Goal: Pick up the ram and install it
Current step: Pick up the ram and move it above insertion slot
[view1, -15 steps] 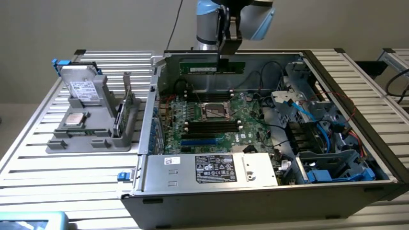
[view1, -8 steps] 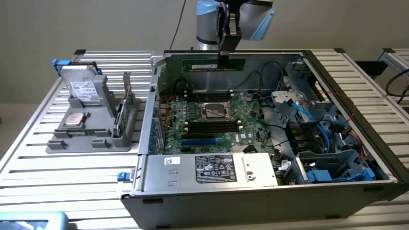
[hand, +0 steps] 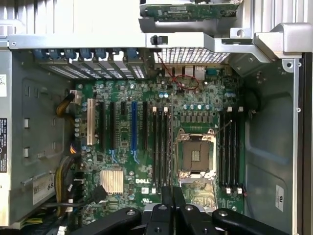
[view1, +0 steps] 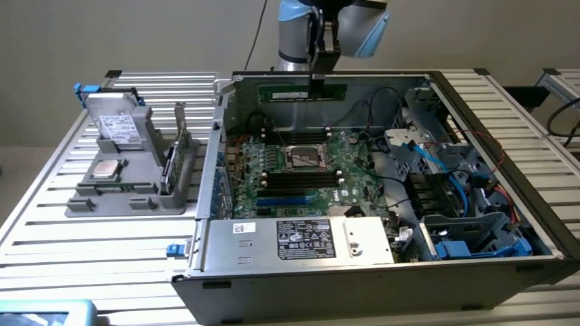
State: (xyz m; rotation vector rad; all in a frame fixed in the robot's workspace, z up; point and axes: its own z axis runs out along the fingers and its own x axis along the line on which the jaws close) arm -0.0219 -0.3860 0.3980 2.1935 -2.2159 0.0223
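Exterior view shows the gripper (view1: pixel 317 85) clamped on the ram (view1: pixel 282 91), above the far side of the open computer (view1: pixel 363 288). It should stay level, lined up with a slot (hand: pixel 161 142).

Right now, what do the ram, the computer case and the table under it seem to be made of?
The ram: green circuit board, probably fibreglass laminate, matte, with a pale label. The computer case: likely sheet metal, painted dark grey outside, bare silver on the folded inner panels. The table: apparently aluminium, satin silver, built of long grooved slats.
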